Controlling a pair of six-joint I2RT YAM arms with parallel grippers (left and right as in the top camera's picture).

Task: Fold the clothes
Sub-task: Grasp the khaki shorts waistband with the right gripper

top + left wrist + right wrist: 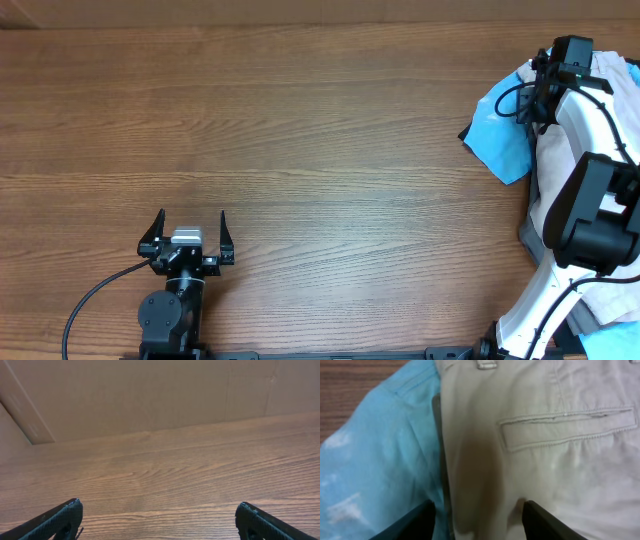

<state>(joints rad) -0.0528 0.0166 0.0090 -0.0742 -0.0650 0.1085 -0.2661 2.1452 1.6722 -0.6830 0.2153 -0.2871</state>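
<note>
Khaki shorts (560, 460) lie heaped w/ blue shirt (375, 450), no fold made yet: right gripper (480, 520) closing on them, left gripper (191, 222) wide & empty, well apart.

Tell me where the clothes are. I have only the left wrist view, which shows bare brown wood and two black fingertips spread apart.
Observer: The pale beige cotton shorts lie heaped at the right edge of the wooden table, far from your arm.
Reviewer: Are they alone there?
Observer: No. A crumpled light blue shirt touches them on the side toward the table's middle.
Reviewer: Is the right arm on them?
Observer: The right gripper is open just over the shorts, near their welt pocket, and it holds nothing.
</note>
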